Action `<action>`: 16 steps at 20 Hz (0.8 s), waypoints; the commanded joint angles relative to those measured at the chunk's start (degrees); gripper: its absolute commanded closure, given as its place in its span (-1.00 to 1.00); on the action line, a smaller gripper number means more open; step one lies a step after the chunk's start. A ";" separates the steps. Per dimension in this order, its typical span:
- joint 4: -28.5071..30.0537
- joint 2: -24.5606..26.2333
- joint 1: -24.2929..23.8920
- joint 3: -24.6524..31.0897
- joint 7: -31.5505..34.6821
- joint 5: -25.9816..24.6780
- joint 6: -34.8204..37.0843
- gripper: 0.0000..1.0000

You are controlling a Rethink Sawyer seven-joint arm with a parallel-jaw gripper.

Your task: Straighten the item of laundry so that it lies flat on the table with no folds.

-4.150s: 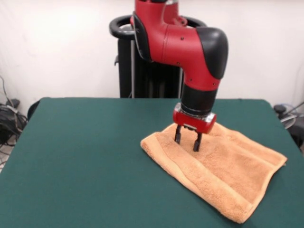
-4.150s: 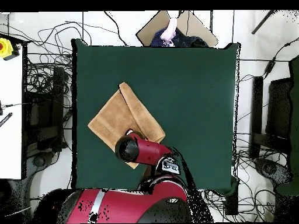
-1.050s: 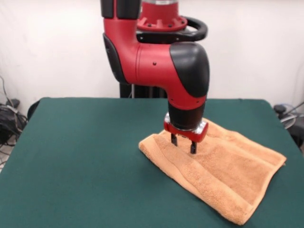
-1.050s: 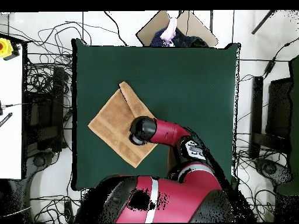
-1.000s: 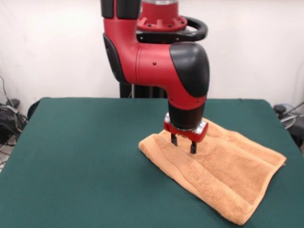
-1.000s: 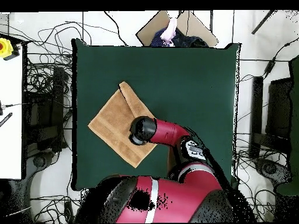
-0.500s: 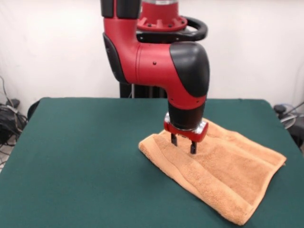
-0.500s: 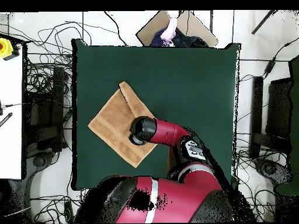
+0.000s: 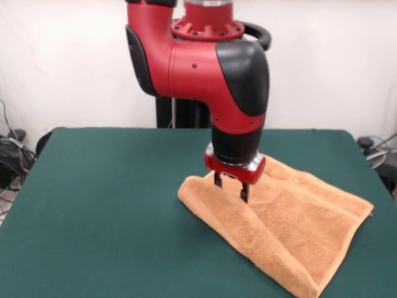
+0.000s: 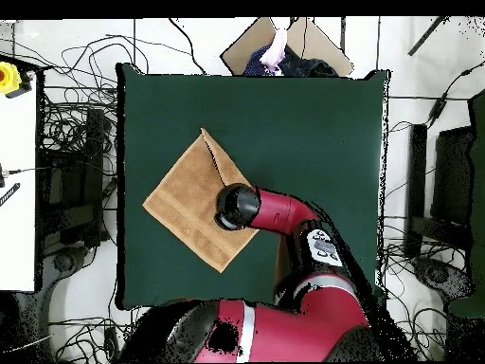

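The orange-tan towel point(image 9: 298, 230) lies on the right half of the dark green table point(image 9: 105, 211), still doubled over along one side. My gripper point(image 9: 230, 187) points straight down at the towel's left end, its fingers spread apart at the folded layer. That layer rises in a ridge running from the gripper to the near right corner. In the overhead view the towel point(image 10: 185, 204) sits as a diamond on the table's point(image 10: 313, 133) left half. There the arm's wrist point(image 10: 237, 207) covers the gripper and the towel's right corner. A white label shows on the arm.
The robot's pedestal point(image 9: 180, 112) stands behind the table's far edge. Cables lie on the floor at the left point(image 9: 12, 155). In the overhead view some cloths point(image 10: 277, 45) and a cardboard box point(image 10: 313, 43) are beyond the top edge, and a white bench point(image 10: 17, 171) stands at the left.
My gripper has moved a little left and toward the camera, dragging the towel's folded layer. The fold has lifted into a ridge, and the towel's left corner has shifted left.
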 commanded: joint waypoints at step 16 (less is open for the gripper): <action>-7.52 -1.84 -1.31 -0.64 4.39 -1.38 -3.97 -1.00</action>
